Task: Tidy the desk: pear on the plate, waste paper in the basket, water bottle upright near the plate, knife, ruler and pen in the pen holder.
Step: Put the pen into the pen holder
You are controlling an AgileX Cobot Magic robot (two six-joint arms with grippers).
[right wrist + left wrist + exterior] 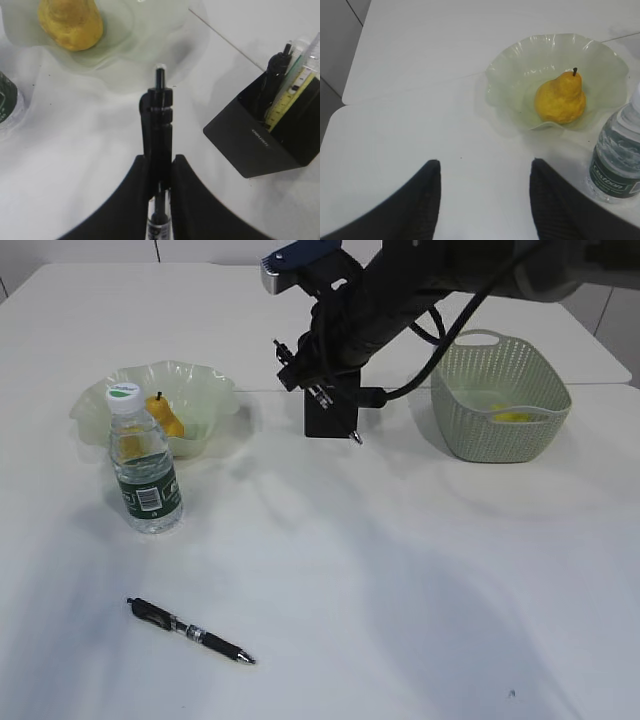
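The right arm reaches in from the far right across the middle of the scene, its dark wrist angled down and to the left with cables looping beside it. The right gripper has its two black fingers pressed together on a black pen, whose end sticks out beyond the fingertips. The left gripper hangs above the surface on the left, its two ribbed black fingers spread apart with nothing between them.

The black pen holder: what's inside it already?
In the pen holder, a black pen-like stick and a yellow scaled strip with a clear ruler poke out. Their lower parts and the bottom are hidden by its walls.
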